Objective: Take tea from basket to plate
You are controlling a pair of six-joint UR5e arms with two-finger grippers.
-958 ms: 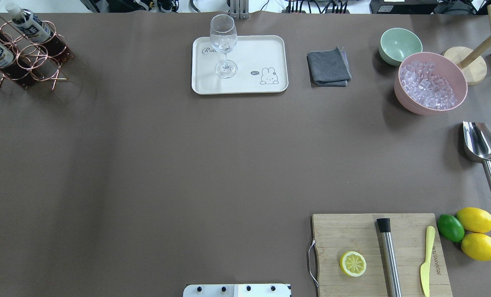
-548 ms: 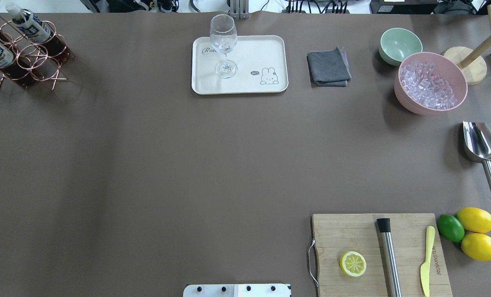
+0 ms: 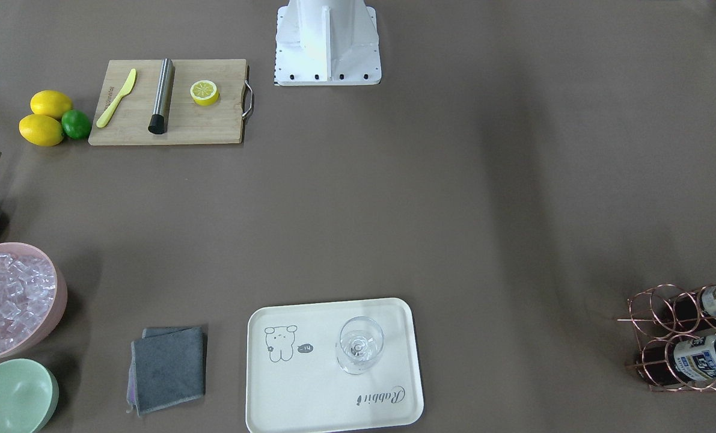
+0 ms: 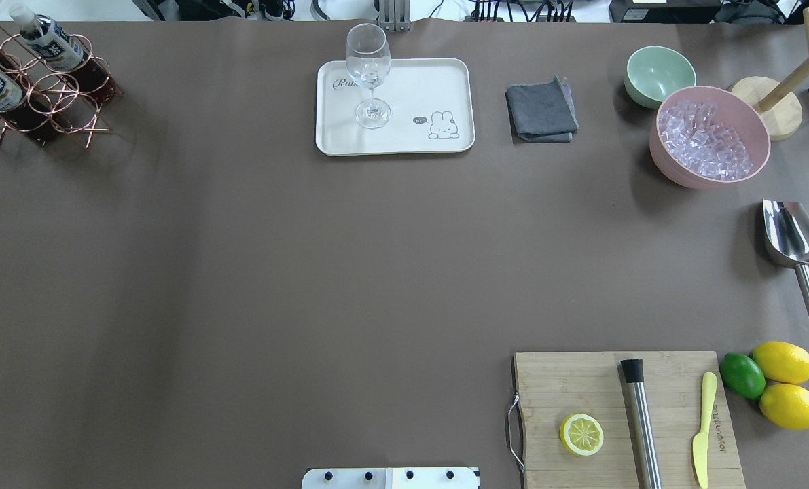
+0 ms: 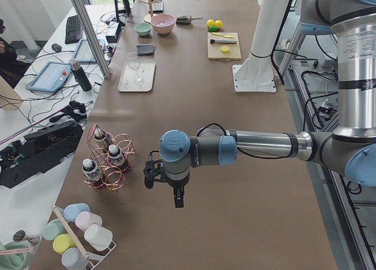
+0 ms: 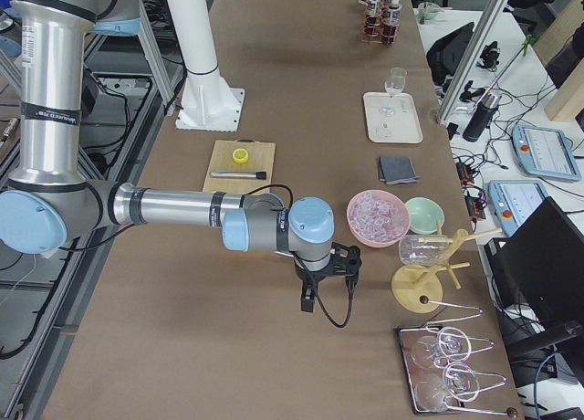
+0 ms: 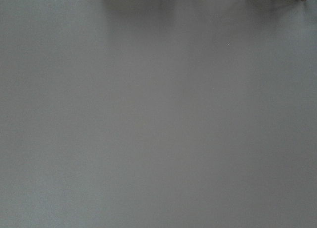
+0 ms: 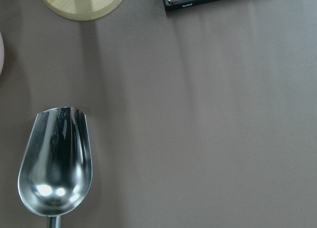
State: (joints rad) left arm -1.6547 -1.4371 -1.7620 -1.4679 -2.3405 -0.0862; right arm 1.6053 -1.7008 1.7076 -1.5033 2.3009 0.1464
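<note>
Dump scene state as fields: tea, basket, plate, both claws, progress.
tea bottles: three, all upright in the basket
basket: table's far left corner
plate: far centre; holds only an upright wine glass
left claw: above bare table beside the basket, apart from it; open or shut, cannot tell
right claw: above table near the metal scoop; open or shut, cannot tell
progress: no tea on the plate yet

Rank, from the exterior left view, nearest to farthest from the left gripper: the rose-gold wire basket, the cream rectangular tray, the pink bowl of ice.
1. rose-gold wire basket, close beside the left gripper.
2. cream rectangular tray, mid-table.
3. pink bowl of ice, far end.
</note>
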